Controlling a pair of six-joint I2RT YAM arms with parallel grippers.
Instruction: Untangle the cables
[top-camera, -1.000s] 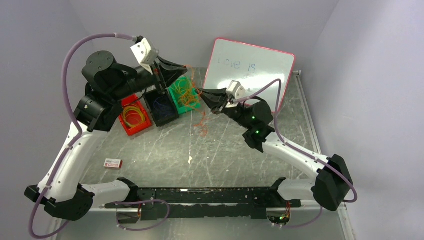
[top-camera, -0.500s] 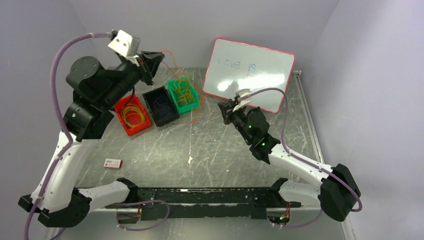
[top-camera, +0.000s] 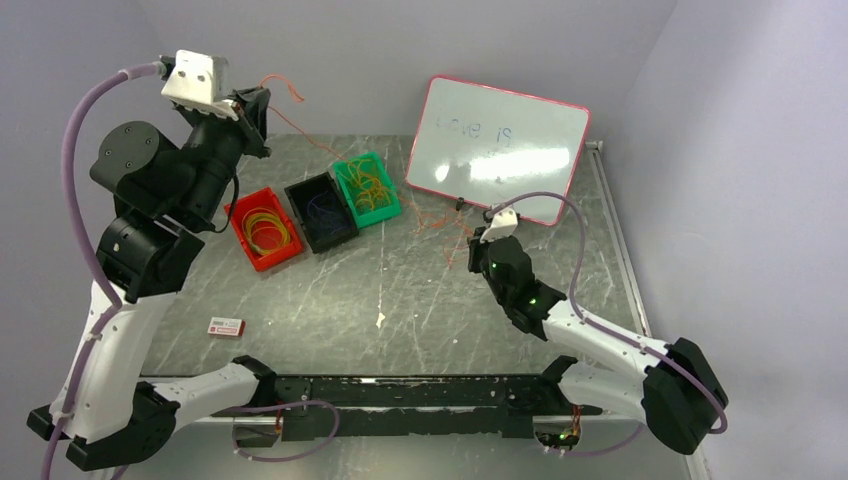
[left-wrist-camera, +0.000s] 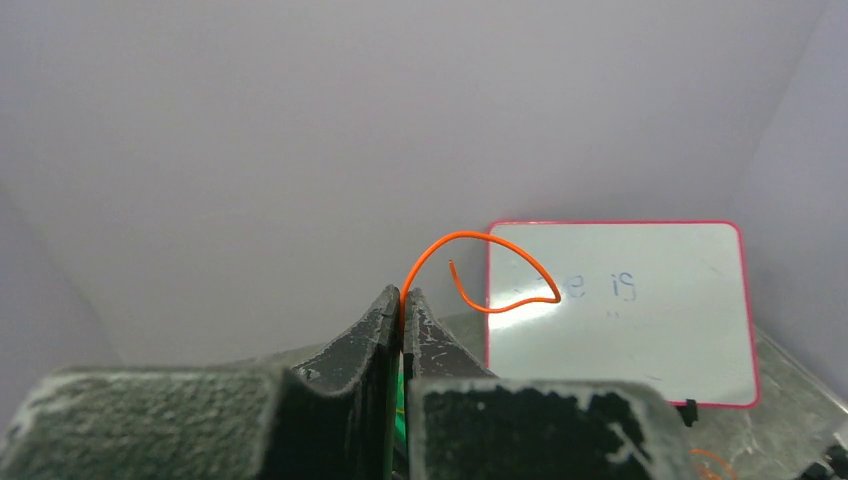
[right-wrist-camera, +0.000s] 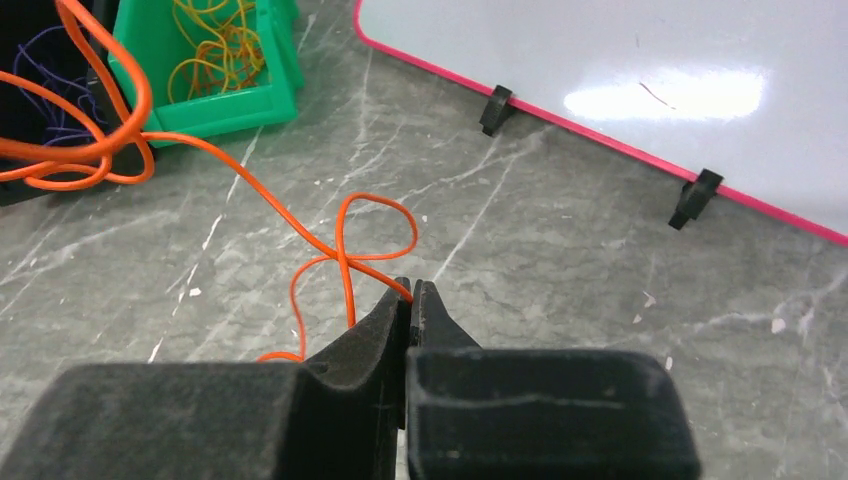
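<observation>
- The right gripper (right-wrist-camera: 408, 300) sits low over the grey marbled table (top-camera: 400, 290), jaws pressed together on a thread-thin orange cable (right-wrist-camera: 250, 190). Just past the tips the strand crosses itself in a small loop (right-wrist-camera: 378, 228).
- The cable looks almost weightless and springy. It holds its curl like fine wire rather than lying limp. It is smooth and very thin, so it could slide out of flat pads. A pinch close to a crossing should give the most control, while a hard straight pull would likely cinch the loop tighter.
- Farther left in the right wrist view, the strand runs to a bundle of orange coils (right-wrist-camera: 80, 160) hanging beside the green plastic bin (right-wrist-camera: 215, 105). That tangle is probably the next place to take hold.
- Three open bins stand in a row. The red plastic bin (top-camera: 290, 257) holds yellow loops (top-camera: 266, 230). The black plastic bin (top-camera: 340, 238) holds dark blue strands (top-camera: 320, 208). The green one holds orange and yellow curls.
- At the far left the left gripper (left-wrist-camera: 402, 300) is held high, jaws shut on what looks like the same orange cable. Its free tip (left-wrist-camera: 480, 270) arcs in front of the pink-rimmed whiteboard (left-wrist-camera: 660, 330).
</observation>
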